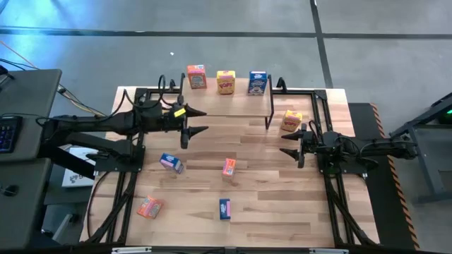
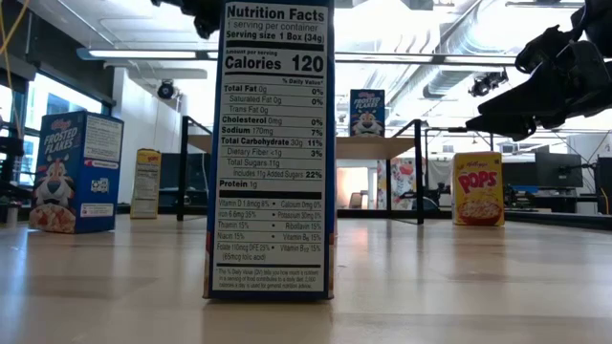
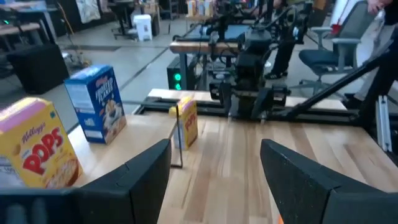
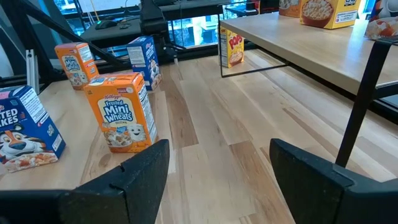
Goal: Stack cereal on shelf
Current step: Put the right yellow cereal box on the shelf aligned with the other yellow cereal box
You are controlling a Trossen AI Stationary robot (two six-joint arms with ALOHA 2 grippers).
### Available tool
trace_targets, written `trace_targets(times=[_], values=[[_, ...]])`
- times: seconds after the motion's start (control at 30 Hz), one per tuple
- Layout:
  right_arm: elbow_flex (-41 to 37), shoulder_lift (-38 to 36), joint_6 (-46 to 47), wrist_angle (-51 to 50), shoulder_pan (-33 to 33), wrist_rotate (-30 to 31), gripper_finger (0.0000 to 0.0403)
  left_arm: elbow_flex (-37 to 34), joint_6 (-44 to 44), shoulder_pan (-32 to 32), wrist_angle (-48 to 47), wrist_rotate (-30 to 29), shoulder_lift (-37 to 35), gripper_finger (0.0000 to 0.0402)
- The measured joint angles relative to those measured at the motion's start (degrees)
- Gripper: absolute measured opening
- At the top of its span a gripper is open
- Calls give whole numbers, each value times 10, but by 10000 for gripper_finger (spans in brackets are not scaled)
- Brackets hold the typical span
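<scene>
Shelf (image 1: 226,104) sits at far edge of table (image 1: 268,204). Three cereal boxes on top: orange-red (image 1: 196,76), yellow (image 1: 225,82), blue (image 1: 257,83). Another yellow box (image 1: 292,120) on table just beside shelf's right leg. Loose on table: blue box (image 1: 171,163) left of centre, orange-red box (image 1: 228,167) mid-table, orange-red box (image 1: 150,207) near front-left, blue box (image 1: 224,208) front-centre.

Left pincer (image 1: 196,121) hovers near shelf's left end, spread, empty. Right pincer (image 1: 288,143) hovers on right side near the yellow box, spread, nothing in it.
</scene>
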Motion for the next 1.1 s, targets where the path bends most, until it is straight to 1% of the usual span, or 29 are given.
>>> trace_targets(times=[0.13,0.3,0.47,0.6,0.8,0.9,0.97,1.1], values=[[0,0,0,0,0,0,271,0,0,-28,9,-33,8,239],[0,0,0,0,0,0,271,0,-10,-60,21,-40,25,239],[0,0,0,0,0,0,271,0,-39,-88,23,-60,43,239],[0,0,0,0,0,0,271,0,-45,-109,21,-84,51,239],[0,0,40,0,0,-2,271,0,-48,-137,32,-122,54,239],[0,0,39,0,0,-2,271,0,-64,-149,32,-137,54,239],[0,0,32,0,0,-1,271,0,-72,-156,32,-141,54,239],[0,0,27,0,0,20,271,0,-75,-166,32,-142,54,239]])
